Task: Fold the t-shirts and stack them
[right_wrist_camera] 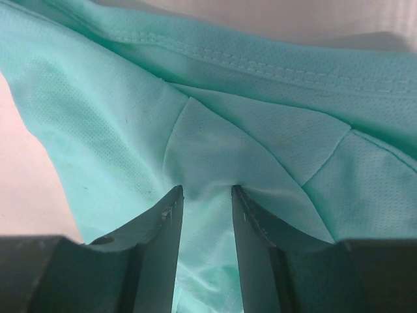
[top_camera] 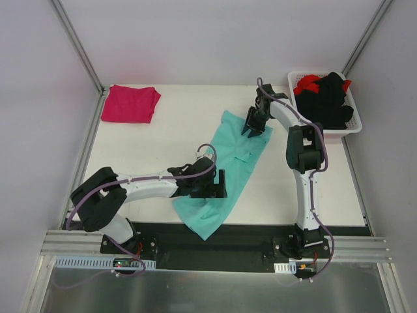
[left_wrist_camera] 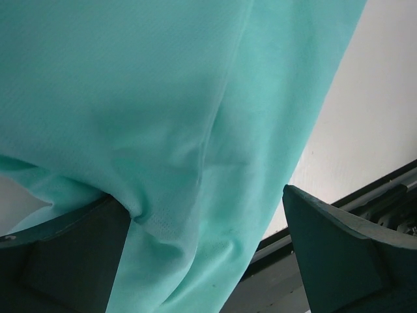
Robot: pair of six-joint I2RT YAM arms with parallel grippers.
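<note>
A teal t-shirt lies as a long diagonal band from the table's middle back to the front edge, where its lower end hangs over. My right gripper is at its far end, part open on the teal cloth, which bunches between the fingertips. My left gripper is over the near part of the shirt with its jaws wide apart. In the left wrist view the teal cloth drapes over the left finger; the right finger is bare. A folded magenta-pink t-shirt lies at the back left.
A white basket at the back right holds black and red garments. The dark front rail runs along the table's near edge, under the hanging shirt end. Grey walls enclose the table on three sides.
</note>
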